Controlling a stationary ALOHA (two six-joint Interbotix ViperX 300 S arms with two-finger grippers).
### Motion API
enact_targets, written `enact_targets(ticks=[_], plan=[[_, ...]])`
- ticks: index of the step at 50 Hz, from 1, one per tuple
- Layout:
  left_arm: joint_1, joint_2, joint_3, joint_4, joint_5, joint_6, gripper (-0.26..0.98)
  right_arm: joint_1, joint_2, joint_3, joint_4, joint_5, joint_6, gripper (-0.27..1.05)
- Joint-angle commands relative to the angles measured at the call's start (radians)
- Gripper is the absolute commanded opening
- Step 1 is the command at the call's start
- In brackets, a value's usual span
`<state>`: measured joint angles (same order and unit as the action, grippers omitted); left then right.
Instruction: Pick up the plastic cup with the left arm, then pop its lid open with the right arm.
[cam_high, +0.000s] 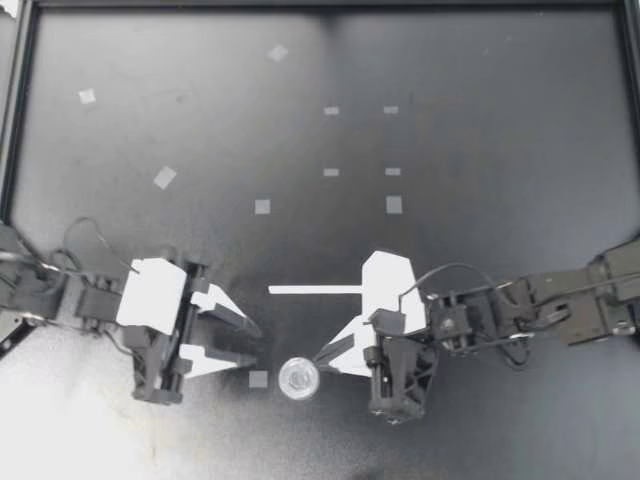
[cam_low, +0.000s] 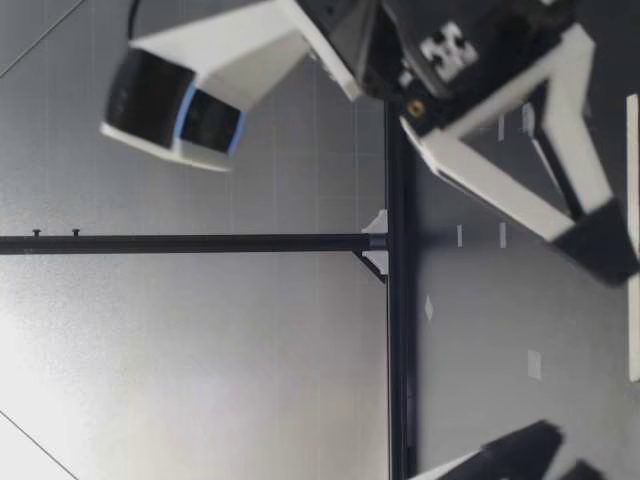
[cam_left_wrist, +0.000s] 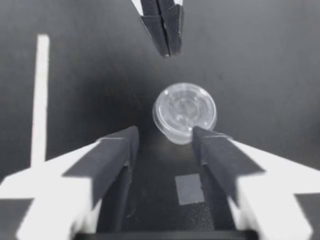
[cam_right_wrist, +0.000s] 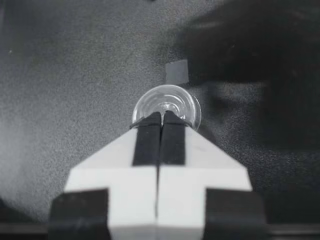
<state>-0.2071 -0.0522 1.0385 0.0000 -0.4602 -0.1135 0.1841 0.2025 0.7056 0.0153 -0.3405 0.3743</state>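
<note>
Cup (cam_high: 299, 378), round, of clear plastic with ring pattern, stands on the matte black tabletop (cam_high: 480, 200) between both hands. The left hand (cam_high: 250, 342) has fingers apart, cup just ahead. The right hand (cam_high: 322, 356) has fingers pressed together, tips at the cup's rim.

The bench (cam_high: 500, 200) looked matt black, and the wrist views showed it finely grained close up. The small cup (cam_high: 299, 378) was clear plastic, glossy, with ringed highlights. My left hand (cam_high: 253, 345) and my right hand (cam_high: 322, 356) had smooth white hard-plastic fingers (cam_left_wrist: 45, 185) faced with dull black pads (cam_left_wrist: 117, 150) that seemed rubbery. The tape squares (cam_high: 258, 379) and the white strip (cam_high: 315, 290) were flat, matt and paper-like.
</note>
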Motion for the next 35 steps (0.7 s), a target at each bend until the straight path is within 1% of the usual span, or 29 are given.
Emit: enact_targets(ticks=[1, 16, 23, 35], plan=[[-0.011, 0.015, -0.028, -0.002, -0.009, -0.009, 0.56, 0.005, -0.002, -0.031, -0.003, -0.006, 0.014, -0.17], [-0.060, 0.126, -0.074, -0.006, -0.003, -0.025, 0.57, 0.025, 0.046, -0.066, -0.003, -0.003, 0.020, -0.17], [-0.061, 0.163, -0.095, -0.018, -0.005, -0.025, 0.57, 0.037, 0.063, -0.075, -0.003, -0.002, 0.021, -0.17], [-0.061, 0.213, -0.124, -0.021, -0.009, -0.023, 0.57, 0.046, 0.067, -0.075, -0.003, 0.008, 0.021, -0.17]])
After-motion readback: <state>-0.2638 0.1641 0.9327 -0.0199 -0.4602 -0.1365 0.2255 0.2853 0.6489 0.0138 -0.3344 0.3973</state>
